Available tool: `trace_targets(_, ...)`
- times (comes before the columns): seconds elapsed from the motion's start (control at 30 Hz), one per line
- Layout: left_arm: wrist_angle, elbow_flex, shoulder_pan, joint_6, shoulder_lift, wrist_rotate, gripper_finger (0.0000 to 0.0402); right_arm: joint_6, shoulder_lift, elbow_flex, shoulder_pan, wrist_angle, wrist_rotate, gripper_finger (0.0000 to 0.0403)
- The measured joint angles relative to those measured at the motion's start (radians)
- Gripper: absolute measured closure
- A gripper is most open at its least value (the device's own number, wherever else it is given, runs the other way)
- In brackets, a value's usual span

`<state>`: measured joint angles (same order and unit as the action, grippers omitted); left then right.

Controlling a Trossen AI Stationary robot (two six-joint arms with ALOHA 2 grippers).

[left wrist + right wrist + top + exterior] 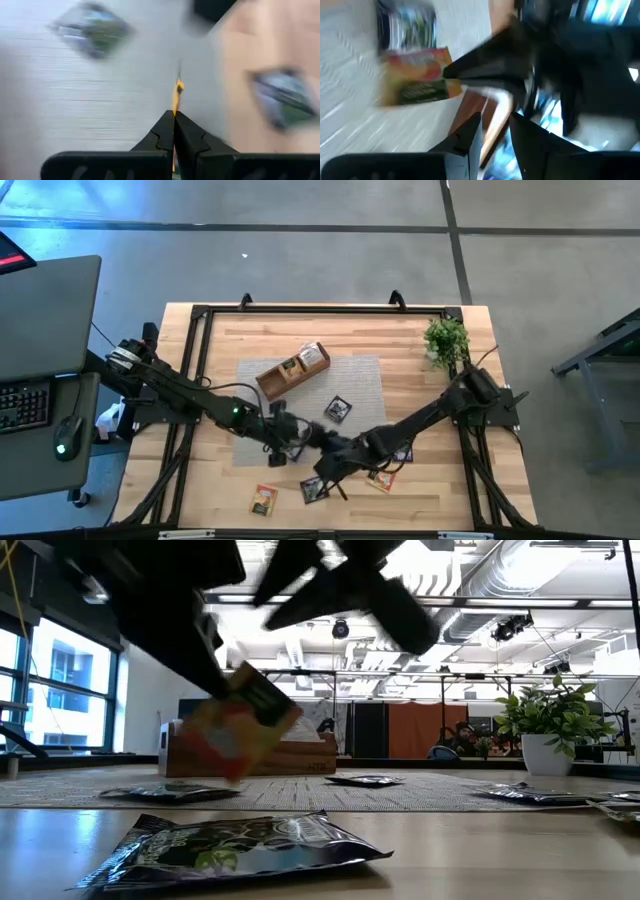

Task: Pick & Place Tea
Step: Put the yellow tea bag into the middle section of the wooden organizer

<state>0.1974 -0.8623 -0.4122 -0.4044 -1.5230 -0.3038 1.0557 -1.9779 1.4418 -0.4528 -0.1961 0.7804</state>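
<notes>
A yellow-red tea sachet (243, 727) hangs above the grey mat (360, 385), with my left gripper (288, 434) shut on it. In the left wrist view the sachet (177, 91) shows edge-on, sticking out past the shut fingertips. My right gripper (495, 127) stands open right beside it, holding nothing. Other tea sachets lie flat: a dark one (338, 408) on the mat, a dark one (314, 488) and a yellow-red one (263, 498) on the bare wood near the front edge. My left gripper pinches the sachet between its two fingers at one edge (449, 76), the rest sticking out beyond the fingertips (470, 65). The fingers slant down from the table's left. The sachet is lifted clear of the mat and hangs tilted (250, 710).
The long wooden tray (292, 370) lies slantwise at the mat's far left. A potted plant (445, 340) stands at the far right corner. More sachets (380, 478) lie under the right arm. A black frame (200, 315) rims the table.
</notes>
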Motion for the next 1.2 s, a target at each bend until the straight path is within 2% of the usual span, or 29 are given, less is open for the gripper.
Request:
trace_targets(0.07, 0.021, 0.0, 0.0, -0.044, 0.0, -0.175, 0.0401, -0.189, 0.05, 0.0, 0.009, -0.134, 0.003, 0.0307)
trace_targets(0.17, 0.06, 0.0, 0.002, -0.101, 0.008, -0.419, 0.0401, -0.472, 0.126, 0.0, 0.028, -0.352, -0.05, 0.031)
trace_targets(0.27, 0.064, 0.0, 0.032, -0.128, 0.008, -0.541, 0.0401, -0.668, 0.193, 0.0, 0.043, -0.517, -0.103, 0.031)
trace_targets(0.47, 0.059, 0.0, 0.178, -0.162, 0.016, -0.538, 0.0401, -0.888, 0.267, 0.0, 0.064, -0.615, -0.127, 0.0311)
trace_targets(0.7, 0.068, 0.0, 0.345, -0.234, 0.016, -0.474, 0.0401, -0.921, 0.273, 0.0, 0.067, -0.635, -0.146, 0.0313)
trace_targets(0.93, 0.061, 0.0, 0.383, -0.259, -0.004, -0.384, 0.0401, -0.923, 0.273, 0.0, 0.066, -0.636, -0.203, 0.0312)
trace_targets(1.2, 0.074, 0.001, 0.38, -0.258, -0.021, -0.37, 0.0389, -0.924, 0.273, 0.0, 0.066, -0.629, -0.209, 0.0315)
